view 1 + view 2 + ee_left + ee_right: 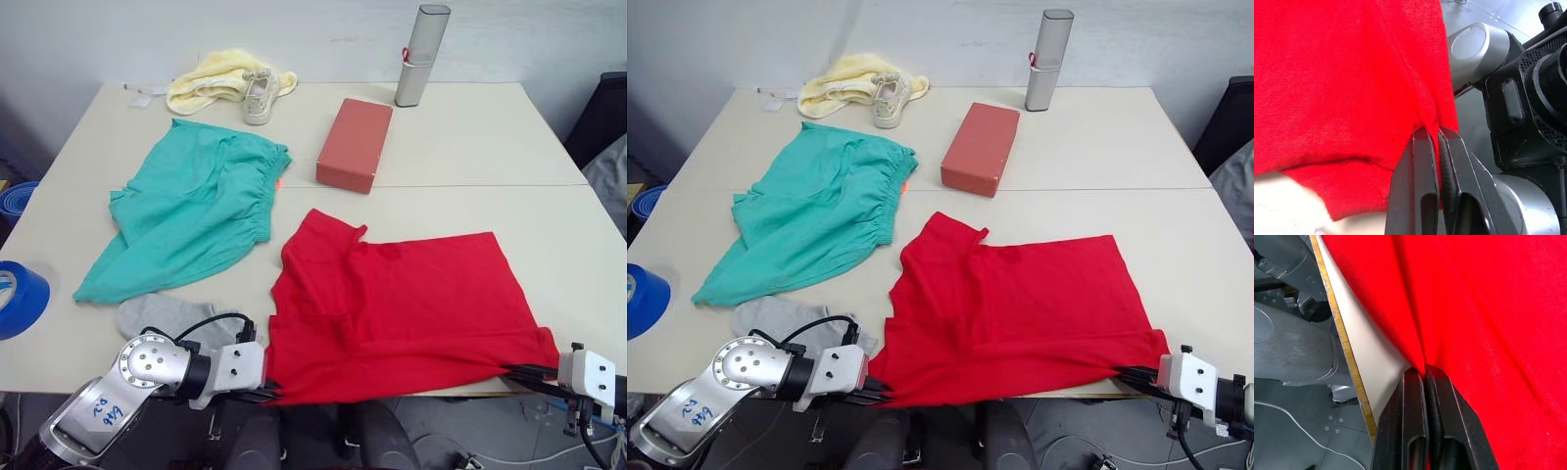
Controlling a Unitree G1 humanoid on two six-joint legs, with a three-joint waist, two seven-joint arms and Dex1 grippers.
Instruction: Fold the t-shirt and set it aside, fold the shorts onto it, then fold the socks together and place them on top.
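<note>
From the head camera, the t-shirt [402,304] is lying spread on the table [470,137], reaching to the near edge toward the near right corner, with its left side partly turned in. The left gripper [266,394] and the right gripper [514,373] are each pinching the shirt's hem at the near edge, one at either end. The shorts [191,211] are lying unfolded on the left half of the table, apart from the shirt. The socks [171,316] are sitting by the near edge, just below the shorts and beside the left gripper; I am counting one grey bundle and cannot tell two socks apart. At the far edge there are lying one yellow towel [211,78] and one sneaker [260,95], with one red box [355,143] and one grey case [421,54] nearby.

From the left wrist camera, the jaws are clamping shut on a pleat of the red cloth.

From the right wrist camera, the jaws are likewise closing tight on the red fabric, just inside the table's edge.

By my judgement the task is only beginning: the shirt is being folded and not yet set aside, while the shorts and socks are lying untouched.
</note>
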